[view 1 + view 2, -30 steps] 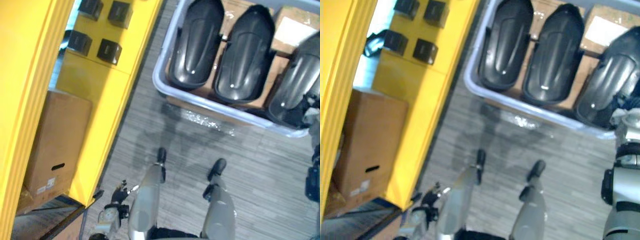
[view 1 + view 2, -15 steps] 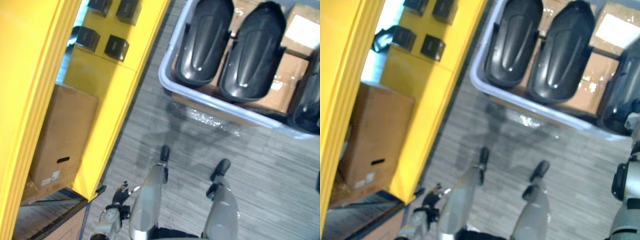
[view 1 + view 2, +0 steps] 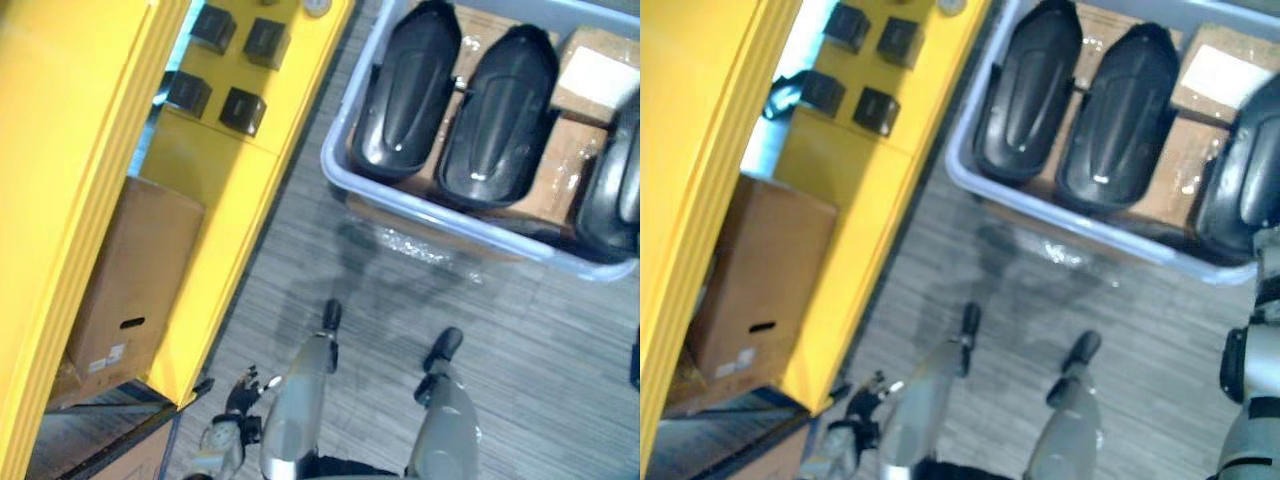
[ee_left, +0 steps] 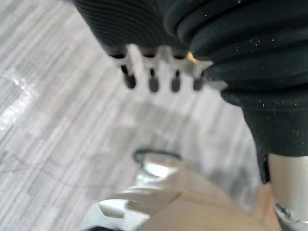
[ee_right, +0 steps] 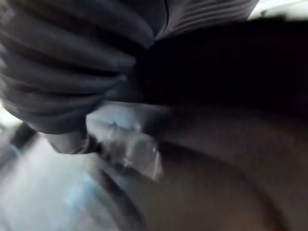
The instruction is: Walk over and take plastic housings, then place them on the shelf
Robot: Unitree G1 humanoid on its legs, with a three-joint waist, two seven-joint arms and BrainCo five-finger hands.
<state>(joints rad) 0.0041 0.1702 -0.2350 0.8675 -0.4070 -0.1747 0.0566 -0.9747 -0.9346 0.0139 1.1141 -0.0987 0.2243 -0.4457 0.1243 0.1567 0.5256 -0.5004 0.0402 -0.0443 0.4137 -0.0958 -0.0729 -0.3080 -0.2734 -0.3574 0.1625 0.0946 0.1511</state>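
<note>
Three black plastic housings [image 3: 405, 95] lie side by side in a pale grey tub [image 3: 440, 205] on the floor ahead of the robot, resting on brown cartons inside it. Their long axes run away from the robot, with the rounded near ends toward the tub's near rim.

The left hand [image 4: 153, 84] hangs low by the robot's left side over the grey floor, fingers straight and loose, holding nothing. It is well apart from the tub. The right hand [image 5: 86, 72] sits close against a dark curved surface, probably the right-most housing [image 3: 1240, 190], whose near end lies at the right arm's tip in the right eye view. Whether its fingers are spread or closed cannot be told.

The right arm is judged much the nearer, so the pick should fall to it, with the housing lying ahead and a little inward of that hand. The near rim stands between hand and floor, so a lift has to clear it.

The yellow shelf [image 3: 215, 180] rises on the robot's left, its corner just beside the left hand. It carries small black blocks [image 3: 243, 108] above and a cardboard box [image 3: 135, 270] below. A strip of floor between robot and tub leaves room to turn left.
</note>
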